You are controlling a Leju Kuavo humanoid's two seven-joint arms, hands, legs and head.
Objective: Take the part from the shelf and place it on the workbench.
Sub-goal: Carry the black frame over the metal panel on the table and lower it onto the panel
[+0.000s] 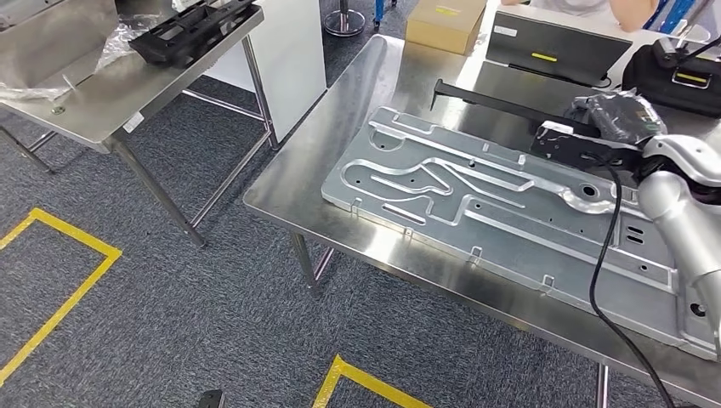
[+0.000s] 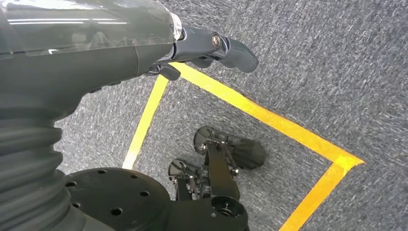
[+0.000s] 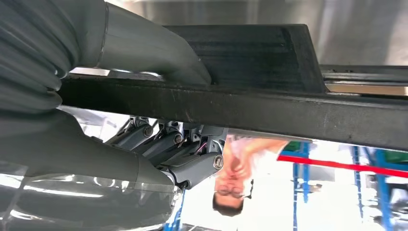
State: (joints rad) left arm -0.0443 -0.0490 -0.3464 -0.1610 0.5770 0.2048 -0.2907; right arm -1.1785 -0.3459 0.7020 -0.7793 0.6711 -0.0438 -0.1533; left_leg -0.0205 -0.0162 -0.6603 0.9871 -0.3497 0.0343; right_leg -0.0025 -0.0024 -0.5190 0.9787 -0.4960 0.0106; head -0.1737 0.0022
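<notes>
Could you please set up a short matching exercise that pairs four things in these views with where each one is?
Things:
1. long black bar-shaped part
2. large stamped silver metal panel
3. brown cardboard box
4. left hand

Places:
A. far edge of the workbench
B. above yellow-taped grey carpet
C. held by the right hand
D. flat on the workbench

Pairs: 1-C, 2-D, 3-A, 4-B

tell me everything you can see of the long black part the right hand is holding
The black part is a long, slim bar, matte and plastic-looking, with a small hooked end far from the hand and a wider block showing in the right wrist view. The right hand grips its near end, thumb on one side, fingers on the other. It stretches level over the workbench, beyond the stamped metal panel.
</notes>
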